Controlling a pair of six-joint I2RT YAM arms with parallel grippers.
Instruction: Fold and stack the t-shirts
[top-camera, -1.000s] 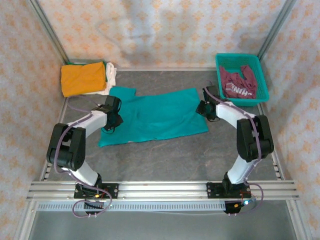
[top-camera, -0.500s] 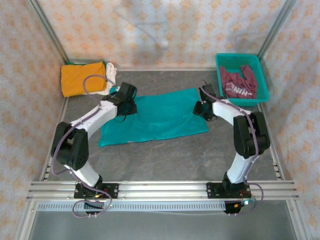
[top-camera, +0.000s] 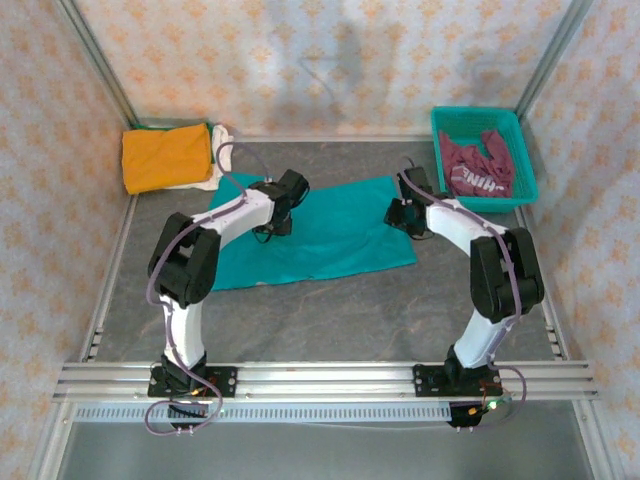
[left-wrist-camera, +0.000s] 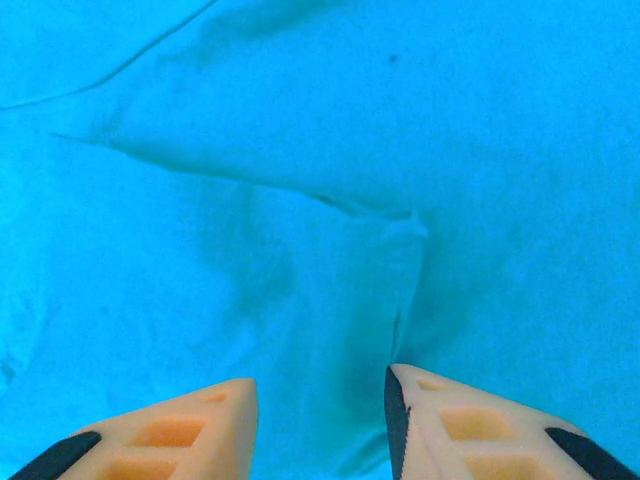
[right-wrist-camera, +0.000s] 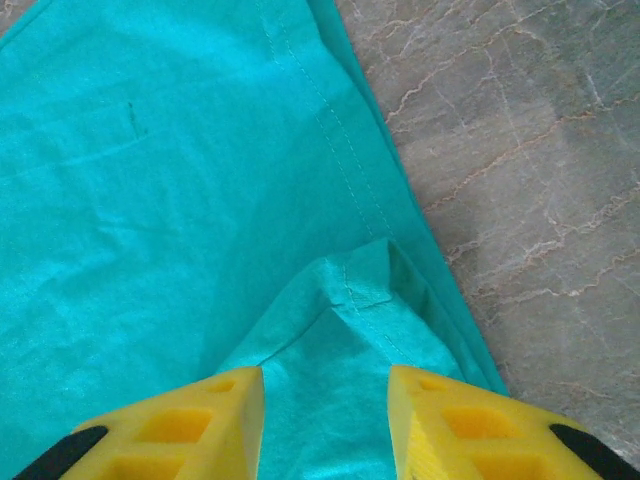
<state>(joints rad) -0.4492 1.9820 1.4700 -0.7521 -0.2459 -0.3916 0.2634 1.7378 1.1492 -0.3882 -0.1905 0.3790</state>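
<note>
A teal t-shirt (top-camera: 340, 235) lies spread flat in the middle of the table. My left gripper (top-camera: 272, 226) hovers over its left half, open, with a soft crease of teal cloth (left-wrist-camera: 330, 200) just beyond the fingers (left-wrist-camera: 200, 420). My right gripper (top-camera: 402, 216) is at the shirt's right edge, open, with a turned-over hem corner (right-wrist-camera: 355, 300) lying between its yellow fingers (right-wrist-camera: 440, 410). A folded orange t-shirt (top-camera: 166, 157) rests on a white one (top-camera: 222, 150) at the back left. A maroon t-shirt (top-camera: 478, 168) with white lettering sits in the basket.
The teal plastic basket (top-camera: 524, 150) stands at the back right corner. Bare grey marbled tabletop (top-camera: 330, 320) runs in front of the shirt and shows to the right of the hem (right-wrist-camera: 540, 180). Patterned walls close in the back and both sides.
My left arm has swung right, from the shirt's left edge to over its left half, and its jaws have opened. The shirt's left edge sits slightly further in. The right gripper has barely moved.
</note>
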